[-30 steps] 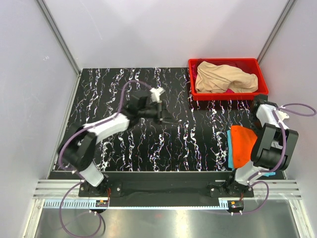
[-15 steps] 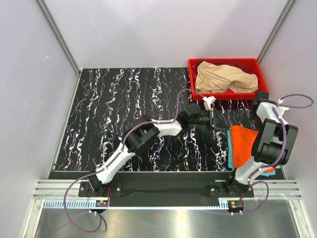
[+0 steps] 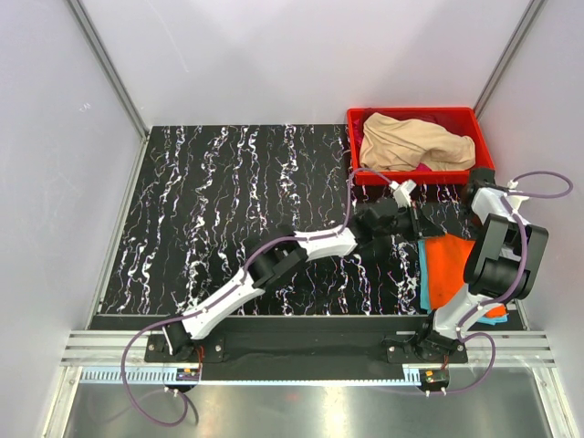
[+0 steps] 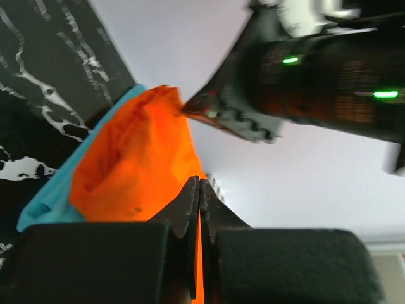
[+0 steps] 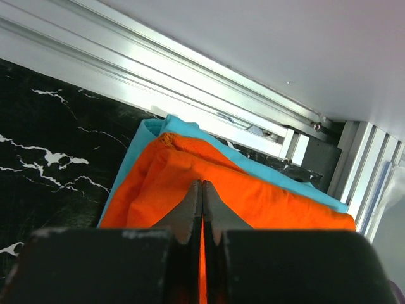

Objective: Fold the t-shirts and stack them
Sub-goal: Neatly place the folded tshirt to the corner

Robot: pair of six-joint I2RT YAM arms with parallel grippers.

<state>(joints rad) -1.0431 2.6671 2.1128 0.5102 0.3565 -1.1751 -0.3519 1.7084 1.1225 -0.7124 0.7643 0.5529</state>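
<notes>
A folded orange t-shirt (image 3: 447,269) lies on a light blue t-shirt (image 3: 423,285) at the table's right, near the front edge. The beige t-shirt (image 3: 411,141) sits crumpled in the red bin (image 3: 365,175), and a bit of the magenta one (image 3: 422,167) shows under it. My left gripper (image 3: 420,224) reaches across to the orange shirt's far left corner. Its jaws (image 4: 200,182) are shut, with orange cloth (image 4: 139,158) just behind them and nothing seen pinched. My right gripper (image 5: 202,183) hangs shut above the orange shirt (image 5: 266,199), which shows the blue edge (image 5: 130,161) beside it.
The right arm (image 3: 497,246) is folded up over the stack's right side and fills the top of the left wrist view (image 4: 316,76). The left arm (image 3: 301,251) lies diagonally across the black marbled table (image 3: 228,182). An aluminium rail (image 5: 190,76) runs along the near edge.
My left arm swung from the table's middle over to the right, up to the orange shirt, and its jaws closed on the way. The right arm barely moved.
</notes>
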